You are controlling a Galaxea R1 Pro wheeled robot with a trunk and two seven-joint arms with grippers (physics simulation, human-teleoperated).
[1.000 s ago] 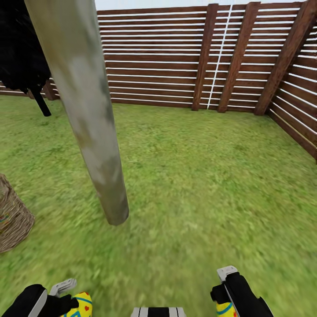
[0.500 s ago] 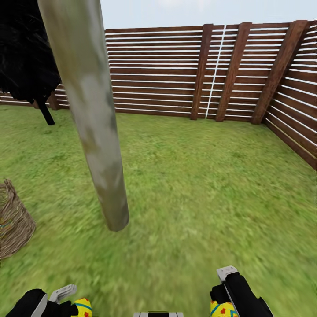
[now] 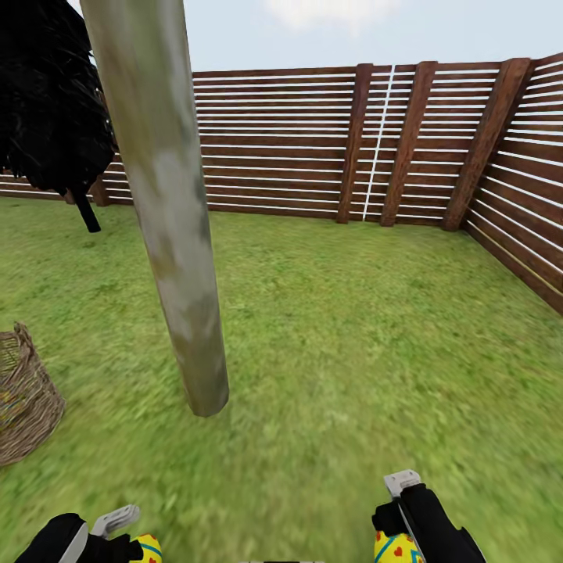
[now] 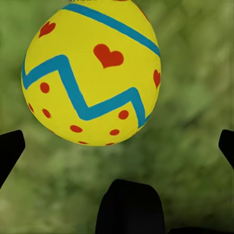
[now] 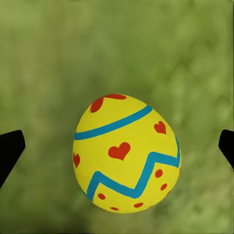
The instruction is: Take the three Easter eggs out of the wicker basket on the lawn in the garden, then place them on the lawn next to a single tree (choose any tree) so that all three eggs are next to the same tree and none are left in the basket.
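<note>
The pale grey-green trunk of the tree (image 3: 184,258) rises from the lawn (image 3: 352,352) just ahead and left of centre. The brown wicker basket (image 3: 23,403) stands on the grass at the left edge, and part of its inside shows. My left gripper (image 3: 125,533) sits at the bottom left, open above a yellow Easter egg (image 3: 148,549) with a blue zigzag and red hearts (image 4: 92,73). My right gripper (image 3: 400,512) at the bottom right is open above a second egg (image 3: 395,547), seen above blurred grass (image 5: 126,153). The third egg is hidden.
A dark brown slatted fence (image 3: 313,141) closes the garden at the back and along the right side (image 3: 532,195). An all-black tree (image 3: 47,102) stands at the far left by the fence. Open grass spreads right of the trunk.
The whole picture has shifted downward as the camera tilted up, showing more sky and more of the basket. Both grippers stay above their eggs.
</note>
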